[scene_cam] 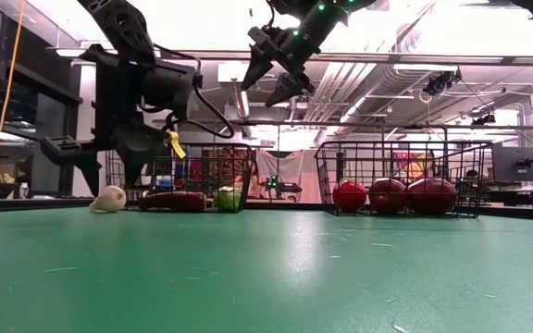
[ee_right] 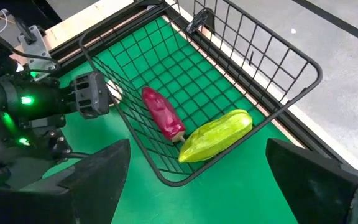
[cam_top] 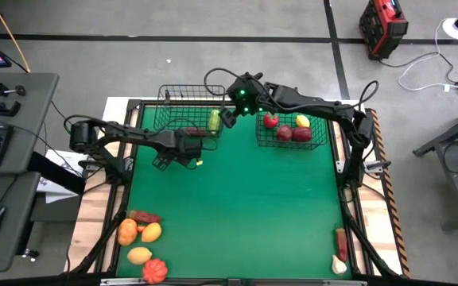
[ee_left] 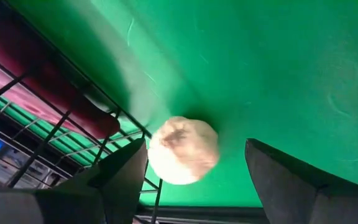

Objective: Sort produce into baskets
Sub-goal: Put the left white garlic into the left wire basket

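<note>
Toward the far edge of the green table [cam_top: 237, 199], two black wire baskets are set side by side. Within the left basket [cam_top: 183, 111] a dark red elongated vegetable [ee_right: 162, 113] and a yellow-green piece [ee_right: 219, 134] are seen lying together, touching at one end, near the basket's corner. Within the right basket [cam_top: 318, 133] two red fruits [scene_cam: 389, 195] are lined up along the near wall, and a third red one and a yellow piece [cam_top: 302, 121] are placed behind them. Just outside the left basket's near wall, a whitish round piece [ee_left: 183, 150] rests on the table, touching or nearly touching the wire. The left gripper [ee_left: 194, 174] is lowered over that piece with its fingers parted on either side of it; the piece is not grasped. The right gripper [ee_right: 191, 180] is held high above the near corner of the left basket, its fingers spread wide and nothing carried between them. At the near left corner of the table a cluster of produce is gathered: an orange piece [cam_top: 127, 232], a yellow piece [cam_top: 152, 232], another yellow one [cam_top: 139, 255], a red-orange one [cam_top: 155, 270] and a dark reddish piece [cam_top: 144, 216]. At the near right corner a red piece [cam_top: 340, 239] and a white piece [cam_top: 339, 264] are laid.
</note>
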You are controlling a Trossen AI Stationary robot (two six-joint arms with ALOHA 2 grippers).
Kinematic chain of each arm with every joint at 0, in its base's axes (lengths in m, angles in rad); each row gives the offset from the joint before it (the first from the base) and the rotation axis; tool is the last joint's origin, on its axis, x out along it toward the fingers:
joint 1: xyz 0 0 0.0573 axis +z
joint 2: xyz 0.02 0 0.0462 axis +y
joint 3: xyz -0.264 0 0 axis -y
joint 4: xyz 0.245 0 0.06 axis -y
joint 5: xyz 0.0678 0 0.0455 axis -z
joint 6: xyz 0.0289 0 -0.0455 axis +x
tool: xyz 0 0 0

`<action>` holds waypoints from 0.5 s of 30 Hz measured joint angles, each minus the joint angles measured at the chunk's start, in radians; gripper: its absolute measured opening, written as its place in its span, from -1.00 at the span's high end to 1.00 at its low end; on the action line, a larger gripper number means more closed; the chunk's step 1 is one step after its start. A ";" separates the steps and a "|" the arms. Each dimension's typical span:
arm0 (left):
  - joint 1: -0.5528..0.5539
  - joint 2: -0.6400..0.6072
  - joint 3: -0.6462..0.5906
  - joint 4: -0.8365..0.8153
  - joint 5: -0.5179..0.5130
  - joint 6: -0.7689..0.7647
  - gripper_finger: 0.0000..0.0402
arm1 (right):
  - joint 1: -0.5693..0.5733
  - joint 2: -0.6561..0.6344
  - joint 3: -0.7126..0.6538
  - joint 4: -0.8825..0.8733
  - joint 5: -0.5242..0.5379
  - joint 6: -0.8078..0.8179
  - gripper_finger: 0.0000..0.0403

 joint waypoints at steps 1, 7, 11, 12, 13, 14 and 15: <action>0.000 0.000 -0.005 0.001 0.001 0.002 -0.31 | 0.003 0.000 0.000 0.000 0.000 0.000 -0.83; 0.000 0.000 -0.026 0.000 0.015 0.028 -0.31 | 0.017 0.000 0.000 0.000 0.009 0.000 -0.83; 0.000 0.000 -0.025 -0.007 0.031 0.018 -0.29 | 0.022 0.000 0.001 -0.006 0.010 0.000 -0.83; -0.001 0.000 -0.025 -0.010 0.034 0.015 -0.27 | 0.022 0.000 0.001 -0.006 0.010 0.000 -0.83; -0.002 0.000 -0.025 -0.016 0.038 0.013 -0.23 | 0.022 0.000 0.001 -0.006 0.010 0.000 -0.83; -0.002 0.000 -0.026 -0.020 0.043 0.011 -0.18 | 0.022 0.000 0.001 -0.006 0.010 0.000 -0.83; -0.002 0.000 -0.025 -0.022 0.055 0.008 -0.12 | 0.022 0.000 0.001 -0.006 0.010 0.000 -0.83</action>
